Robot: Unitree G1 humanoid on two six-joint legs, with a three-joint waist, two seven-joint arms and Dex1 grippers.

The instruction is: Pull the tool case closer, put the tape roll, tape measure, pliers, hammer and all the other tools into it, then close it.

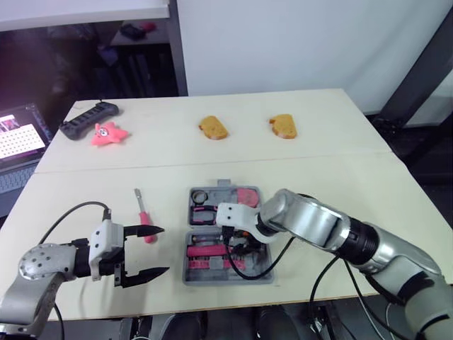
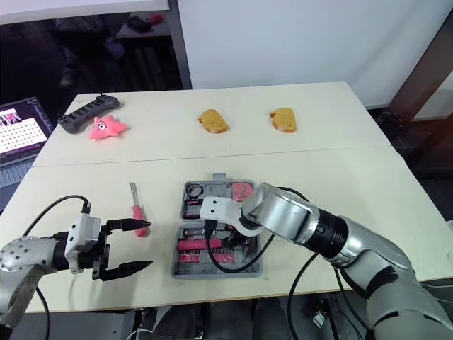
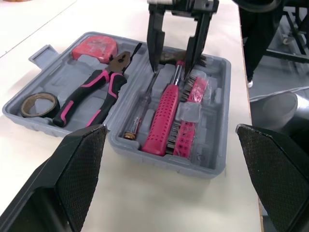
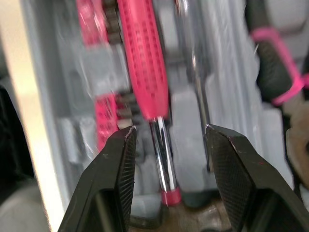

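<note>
Right tool: we see its fingers spread, one on each side of the hammer's steel shaft, not pinching it.
Hammer: it lies in the near half of the open tool case, beside a slim driver.
Far half: we find the pliers, tape roll and tape measure seated there.
Left tool: spread wide and empty, just left of the case.
Screwdriver: pink-handled, loose on the table, near the left tool.
Farther back: we note a pink star toy and two bread pieces.
</note>
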